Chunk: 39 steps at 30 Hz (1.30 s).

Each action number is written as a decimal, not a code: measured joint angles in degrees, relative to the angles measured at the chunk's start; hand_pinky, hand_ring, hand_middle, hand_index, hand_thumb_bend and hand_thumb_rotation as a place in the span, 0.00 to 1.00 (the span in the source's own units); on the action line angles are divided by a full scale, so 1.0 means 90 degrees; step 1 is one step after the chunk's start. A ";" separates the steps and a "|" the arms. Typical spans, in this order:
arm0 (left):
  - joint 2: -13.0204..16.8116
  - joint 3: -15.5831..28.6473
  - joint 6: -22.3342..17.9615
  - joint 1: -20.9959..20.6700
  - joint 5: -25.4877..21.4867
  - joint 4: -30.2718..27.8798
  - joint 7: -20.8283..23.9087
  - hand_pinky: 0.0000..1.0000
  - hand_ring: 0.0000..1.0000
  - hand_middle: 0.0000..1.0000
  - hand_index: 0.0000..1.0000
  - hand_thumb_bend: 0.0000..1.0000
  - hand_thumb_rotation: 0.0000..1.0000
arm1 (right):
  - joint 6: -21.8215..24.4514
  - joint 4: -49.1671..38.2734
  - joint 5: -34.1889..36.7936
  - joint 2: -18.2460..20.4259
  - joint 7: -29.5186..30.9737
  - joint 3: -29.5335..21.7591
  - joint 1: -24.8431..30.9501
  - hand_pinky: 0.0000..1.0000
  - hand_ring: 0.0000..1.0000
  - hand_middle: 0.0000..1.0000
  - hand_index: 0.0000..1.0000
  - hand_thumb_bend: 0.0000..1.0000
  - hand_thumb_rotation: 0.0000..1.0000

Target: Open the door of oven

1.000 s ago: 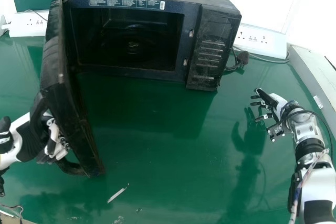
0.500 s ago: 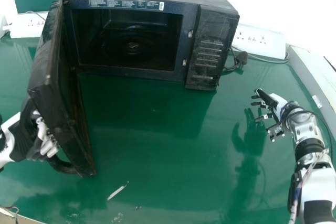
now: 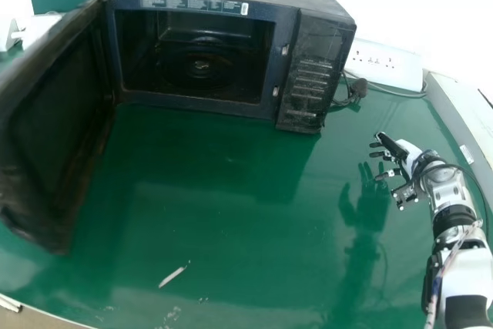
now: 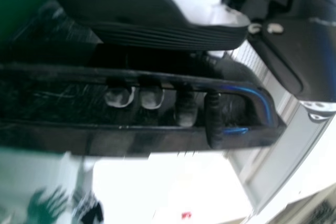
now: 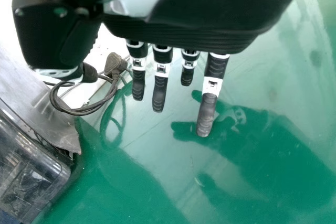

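Observation:
The black oven (image 3: 308,75) stands at the back of the table, its cavity exposed. Its door (image 3: 54,121) is swung wide to the left, reaching the head view's left edge. In the left wrist view my left hand (image 4: 152,11) has its fingers hooked round the door handle (image 4: 63,72), fingertips showing through the handle's gap. My right hand (image 3: 397,152) rests idle above the table, right of the oven, fingers straight; in the right wrist view the hand (image 5: 210,14) touches nothing, with the oven's corner (image 5: 31,166) off to one side.
A black plug and cable (image 3: 356,88) lie beside the oven's right side, near a white socket strip (image 3: 385,65). A grey-white ledge (image 3: 462,113) borders the table (image 3: 223,213) on the right. A small pale strip (image 3: 172,276) lies toward the front.
The door has swung farther outward to the left, widening the opening. My left hand has moved left with it, out of the head view. The right hand has stayed still.

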 measured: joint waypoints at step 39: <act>0.1763 0.0452 -0.2100 -0.1287 0.0636 0.4146 0.0348 0.01 0.06 0.12 0.15 0.80 0.85 | -0.0013 0.0003 -0.0001 0.0028 -0.0053 0.0004 0.0002 0.63 0.75 0.81 0.86 0.51 0.58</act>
